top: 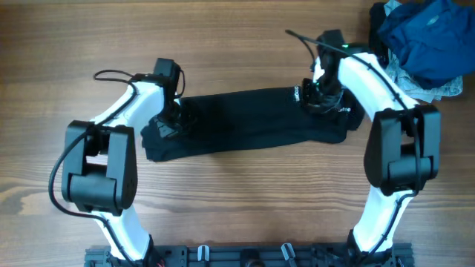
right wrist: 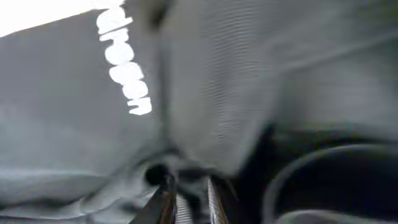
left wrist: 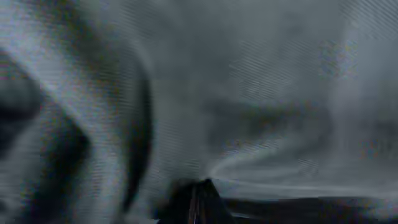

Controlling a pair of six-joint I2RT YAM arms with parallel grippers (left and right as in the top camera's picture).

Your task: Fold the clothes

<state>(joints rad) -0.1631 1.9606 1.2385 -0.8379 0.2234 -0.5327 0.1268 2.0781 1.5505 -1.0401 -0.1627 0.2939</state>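
The clothes [top: 245,122] are one black garment, lying as a long folded band across the middle of the table. Its white logo [top: 295,94] shows near the right end and reads large in the right wrist view [right wrist: 124,62]. My left gripper [top: 169,122] is down on the band's left end. In its wrist view the fingers [left wrist: 199,199] are pressed together, with folds of cloth running into their tips. My right gripper [top: 315,96] sits on the right end by the logo. Its jaws [right wrist: 188,199] are pinched on a ridge of black fabric.
A bright blue garment [top: 427,37] is heaped at the back right corner, over a pale patterned cloth [top: 438,89]. Both lie close behind the right arm. A black rail [top: 245,256] runs along the front edge between the two arm bases.
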